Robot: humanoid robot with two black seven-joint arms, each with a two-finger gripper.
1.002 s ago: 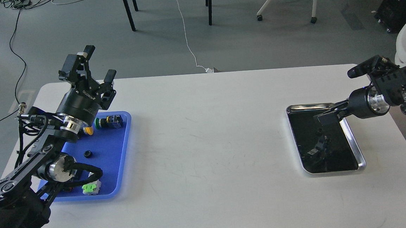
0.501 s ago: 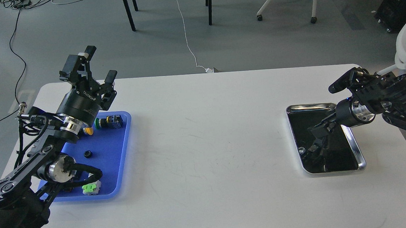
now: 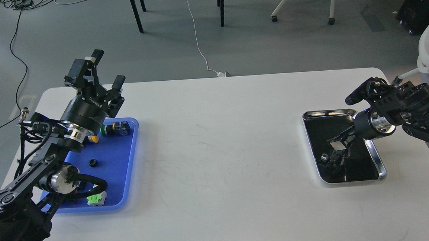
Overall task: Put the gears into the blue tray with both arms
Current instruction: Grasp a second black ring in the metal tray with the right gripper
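The blue tray (image 3: 118, 160) lies at the table's left side. One small black gear (image 3: 93, 163) rests on its floor near the middle. My left gripper (image 3: 108, 69) is raised above the tray's far end, open and empty, fingers pointing up and away. My right gripper (image 3: 336, 145) reaches down into the steel tray (image 3: 380, 168) at the right. Its fingers are low over the dark mirror-like bottom and blend with their reflection. Their spacing, and whether anything is between them, cannot be made out.
Push-button switches share the blue tray: a yellow-capped one (image 3: 94, 138) and a green-capped one (image 3: 115, 128) at the far end, and a light green one (image 3: 96, 199) at the near edge. My left arm covers the tray's left part. Bare white tabletop (image 3: 220, 153) separates the trays.
My right gripper has moved left and down, from above the steel tray's far right corner to low inside it. The left arm has barely shifted.
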